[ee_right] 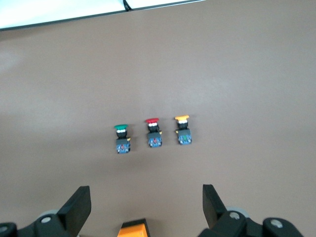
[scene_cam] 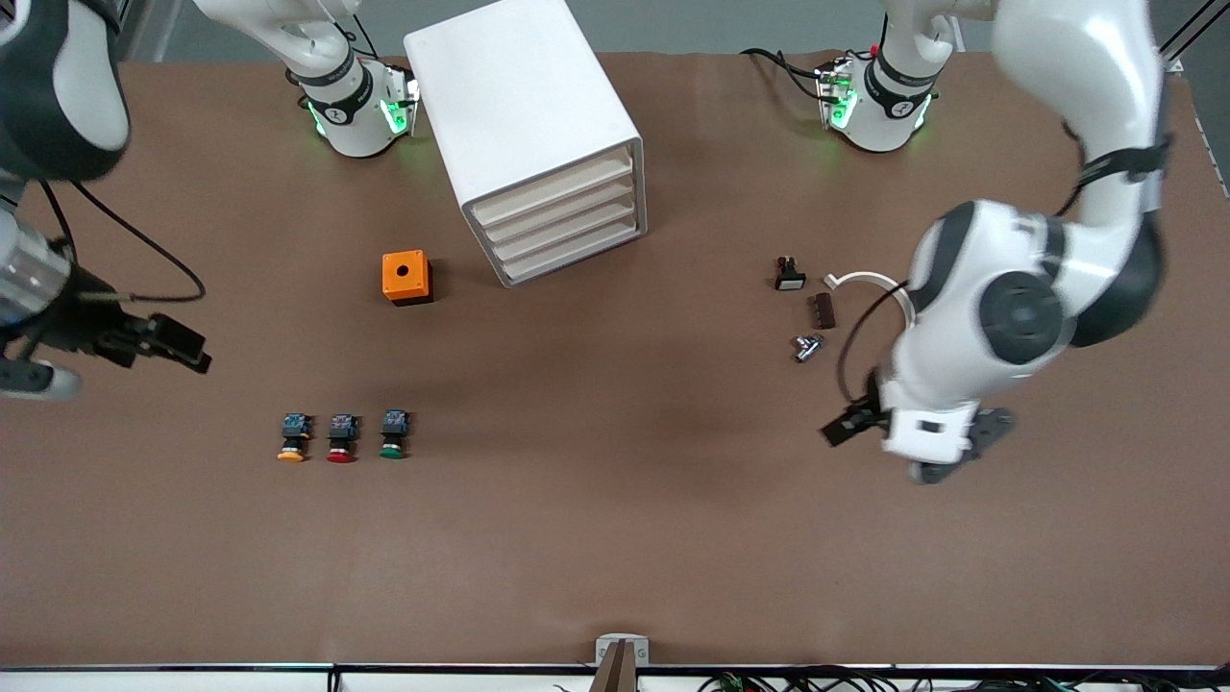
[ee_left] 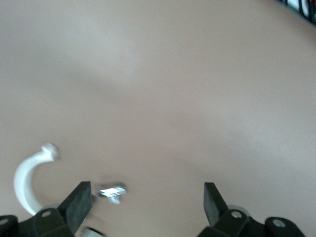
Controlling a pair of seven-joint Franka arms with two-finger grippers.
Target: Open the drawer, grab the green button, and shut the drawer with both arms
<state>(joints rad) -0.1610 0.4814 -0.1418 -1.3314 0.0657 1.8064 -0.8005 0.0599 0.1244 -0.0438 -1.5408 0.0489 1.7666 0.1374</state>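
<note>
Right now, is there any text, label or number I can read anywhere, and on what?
No readable text in any view.
Right arm's base: a small dark mark on its black band, too small to read.
Left arm's base: the same, unreadable.
Cabinet, orange box, green-capped button: no markings visible.

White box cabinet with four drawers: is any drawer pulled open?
No, all four shallow cream-white tray drawers sit flush in the white rounded-edge box cabinet, and none sticks out.
</note>
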